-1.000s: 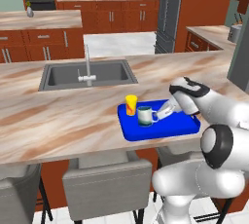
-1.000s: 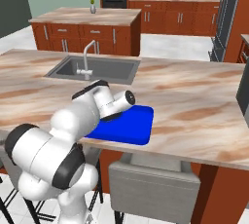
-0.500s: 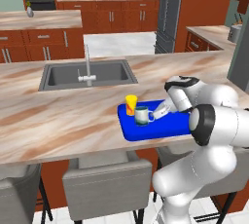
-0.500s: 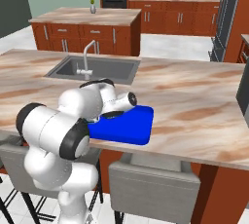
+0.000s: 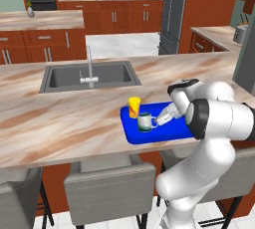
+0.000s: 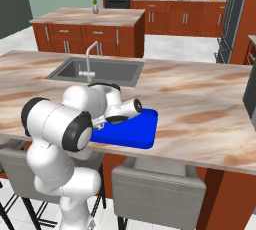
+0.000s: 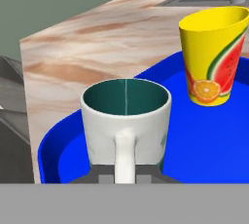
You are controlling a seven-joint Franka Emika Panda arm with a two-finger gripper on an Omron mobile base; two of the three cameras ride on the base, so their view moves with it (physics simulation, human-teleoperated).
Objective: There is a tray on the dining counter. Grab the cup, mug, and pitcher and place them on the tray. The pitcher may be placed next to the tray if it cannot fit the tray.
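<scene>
Across the kitchen, the dining counter (image 5: 60, 123), marbled beige and brown, with the steel sink (image 5: 87, 76) set into it well beyond the tray. On the counter's near edge, the tray (image 5: 167, 129), flat and bright blue; seen also in the right base view (image 6: 131, 130), partly behind the white arm. Standing upright on the tray's far left corner, the cup (image 5: 134, 107), yellow. Just beside it and nearer, also on the tray, the mug (image 5: 145, 122), white with a teal inside, handle turned toward the claw. Gripper (image 5: 164, 118) over the tray, right of the mug, jaws drawn narrow on the mug's loop handle.

From the hand view: watermelon and orange print on the cup (image 7: 214, 57), the handle of the mug (image 7: 125, 130) running down between the finger tips, both vessels empty. From the right base view, cup and mug hidden behind the arm.
</scene>
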